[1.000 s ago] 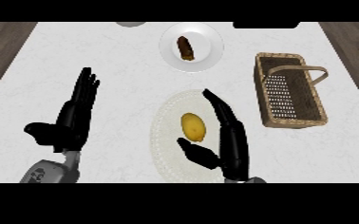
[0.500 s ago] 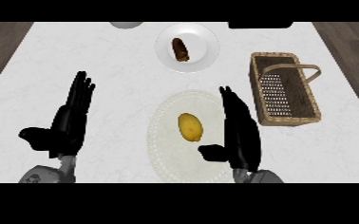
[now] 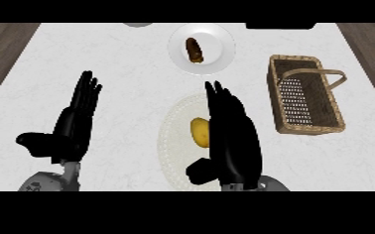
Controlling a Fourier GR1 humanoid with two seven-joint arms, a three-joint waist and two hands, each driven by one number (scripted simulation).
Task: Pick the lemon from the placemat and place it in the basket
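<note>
Right hand (image 3: 233, 139) hung over the placemat (image 3: 176, 144) beside the lemon (image 3: 201, 131), fingers straight and close together, holding nothing.

The lemon lay on the pale round placemat, near its middle, with the right hand's inner edge just at the lemon's right side and covering the mat's right part; whether hand and lemon touched could not be told. The wicker basket (image 3: 305, 99) stood to the right of the placemat, well apart from it, its handle tipped toward its far right side. Beyond the placemat, toward the counter's far edge, a white plate (image 3: 214, 44) carried a dark brown piece of food (image 3: 194, 50). To the left of the placemat, well clear of it, the left hand (image 3: 75, 120) rested open, fingers straight and pointing away, thumb out to the left.
</note>
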